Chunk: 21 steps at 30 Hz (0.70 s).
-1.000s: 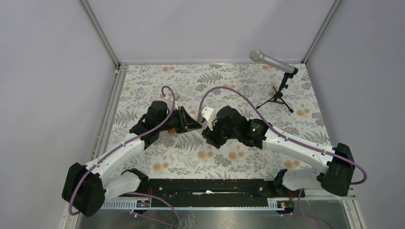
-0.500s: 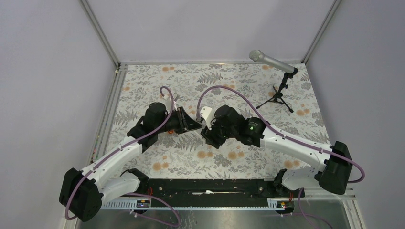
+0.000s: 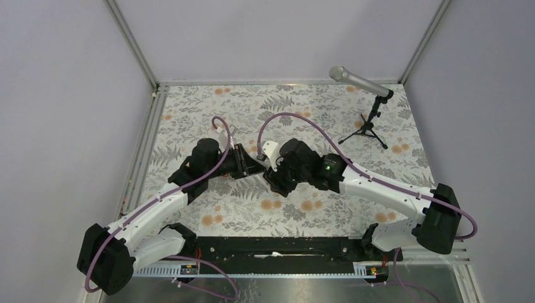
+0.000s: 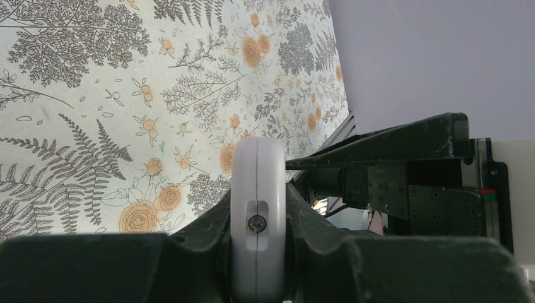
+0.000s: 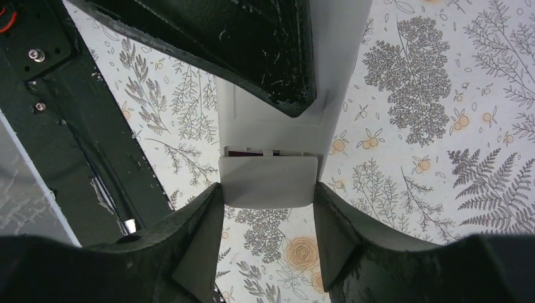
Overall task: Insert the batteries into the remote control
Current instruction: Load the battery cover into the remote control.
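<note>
While the right gripper [image 5: 267,197] stands with its jaws about half spread, each finger presses a side edge of a small flat white cover [image 5: 268,180]. It reads as a pinch across that piece's width, not an idle gap. The cover sits at the near end of the remote control [image 5: 268,126], lying in line with the handset's plain white back. A thin dark slit [image 5: 252,151] separates the two.

The handset's long axis runs straight away from the right jaws, up the right wrist view. Any slide of the cover would follow that line: toward the body to seat it, back toward the wrist to free it. I cannot tell which is due, because the batteries show in no view. Something dark sits in the slit, too little to name.

Further along the handset, the left gripper [image 4: 258,211] is clamped tight on the remote control [image 4: 257,170]. The remote appears edge-on there, apparently squeezed across its thickness with one finger on each broad face. By my reading the left arm serves as the brace and the right arm, nearer the cover, does the fine work.

From above, the two grippers meet nose to nose over the middle of the floral table [image 3: 303,113]. A microphone [image 3: 372,95] on its stand is well apart at the far right.
</note>
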Each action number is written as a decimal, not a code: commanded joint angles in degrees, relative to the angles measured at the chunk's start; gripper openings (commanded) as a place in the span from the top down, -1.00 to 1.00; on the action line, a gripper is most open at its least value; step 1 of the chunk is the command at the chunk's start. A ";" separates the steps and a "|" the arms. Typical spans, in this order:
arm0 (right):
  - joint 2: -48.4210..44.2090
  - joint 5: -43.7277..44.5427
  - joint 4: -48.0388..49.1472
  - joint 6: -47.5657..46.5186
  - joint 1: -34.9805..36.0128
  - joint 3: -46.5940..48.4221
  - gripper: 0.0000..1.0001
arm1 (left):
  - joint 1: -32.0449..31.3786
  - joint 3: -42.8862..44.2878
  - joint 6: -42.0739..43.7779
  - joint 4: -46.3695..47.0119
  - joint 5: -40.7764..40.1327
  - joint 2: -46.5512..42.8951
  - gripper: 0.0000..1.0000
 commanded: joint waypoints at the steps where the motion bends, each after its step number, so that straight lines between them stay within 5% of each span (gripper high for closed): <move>1: 1.30 0.04 0.02 1.78 0.27 3.42 0.13 | -0.79 -0.44 1.05 6.43 1.82 -2.63 1.00; 21: 5.89 4.97 -2.55 6.62 0.27 7.48 0.14 | -0.85 0.88 1.17 2.88 0.88 -3.49 1.00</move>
